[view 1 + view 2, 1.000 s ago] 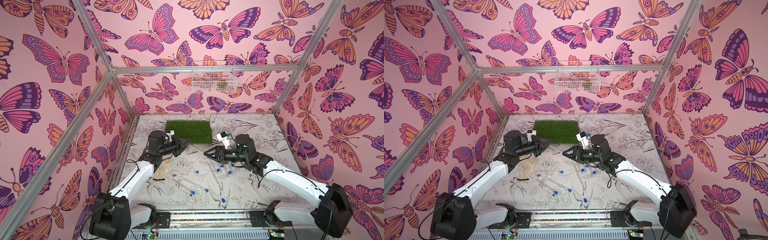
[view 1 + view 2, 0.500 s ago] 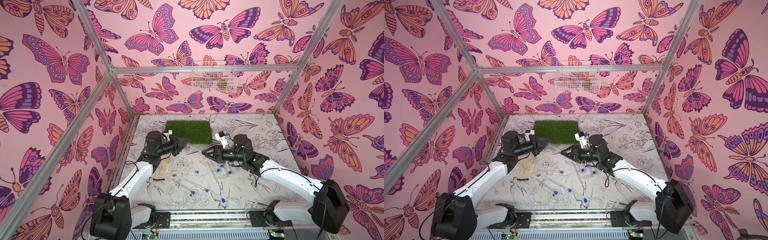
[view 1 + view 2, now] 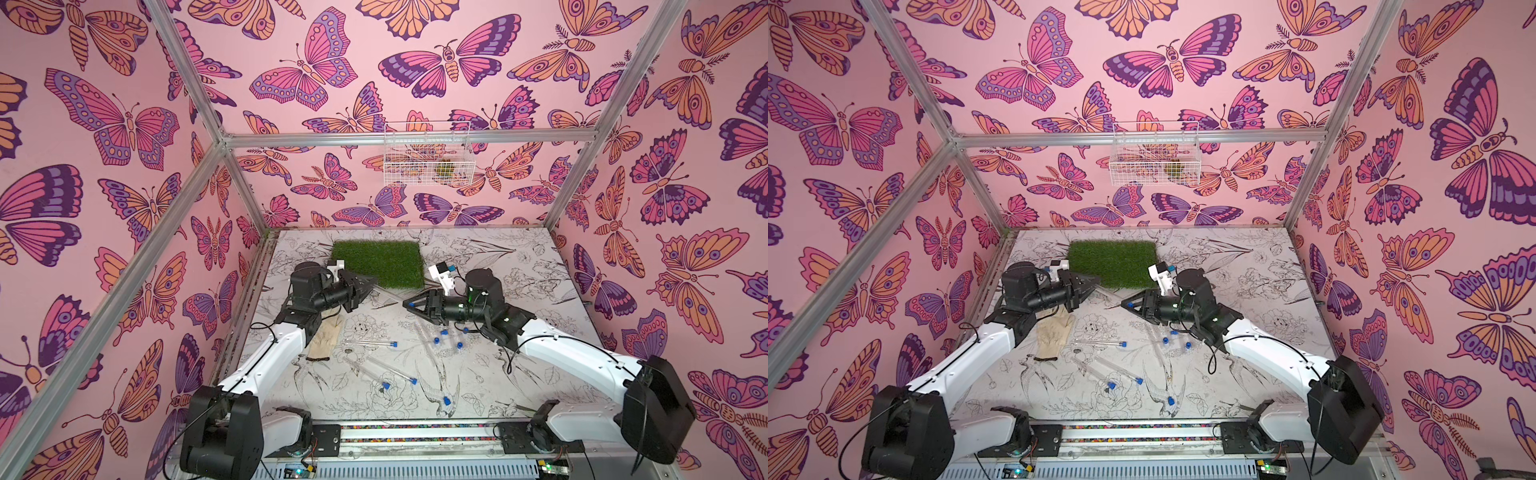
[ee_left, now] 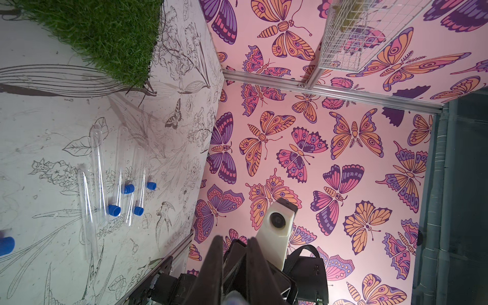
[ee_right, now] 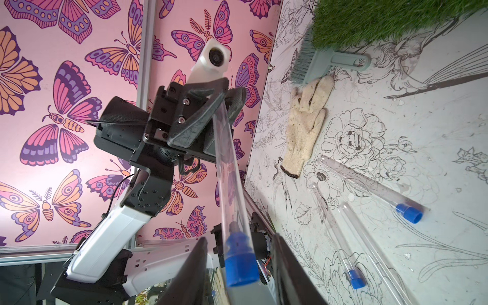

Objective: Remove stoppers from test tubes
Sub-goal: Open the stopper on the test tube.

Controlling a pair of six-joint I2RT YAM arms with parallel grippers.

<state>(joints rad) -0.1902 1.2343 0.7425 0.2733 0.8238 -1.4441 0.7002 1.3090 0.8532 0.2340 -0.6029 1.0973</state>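
top views, step: the left gripper (image 3: 370,286) holds the held tube (image 3: 388,296) roughly level, its capped end at the right gripper (image 3: 409,304). I judge the pull should run straight along the tube, away from the left arm.
top views, rest: other test tubes (image 3: 370,343) lie on the table (image 3: 498,386).
left wrist, fingers: the left fingers (image 4: 215,264) sit close together; the tube hardly shows.
right wrist, left grip: clamped on the tube's rounded end.
right wrist, right fingers: the right fingers (image 5: 192,269) stand apart, flanking the blue stopper (image 5: 241,264) with a gap on each side. Centre on the cap's head before squeezing.

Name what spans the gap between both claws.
A clear test tube, held by the left claw, blue stopper inside the right claw; right wrist view.
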